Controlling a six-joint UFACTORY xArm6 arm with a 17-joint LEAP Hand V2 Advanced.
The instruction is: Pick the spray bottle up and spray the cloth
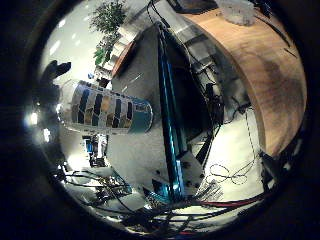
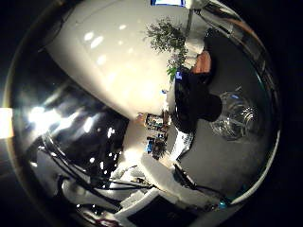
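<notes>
spray bottle [image 1: 105, 107] on grey surface [image 1: 135, 165], seemingly ungrasped

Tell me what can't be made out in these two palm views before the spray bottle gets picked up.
- Spray bottle, little finger side view: its patterned body shows, but its head end is lost in the dark rim.
- Pale shape on the wooden table: cut off by the edge, possibly the cloth.
- Clear round thing, thumb side view: too blurred to identify.
- Hand: open or shut, not shown.
</notes>
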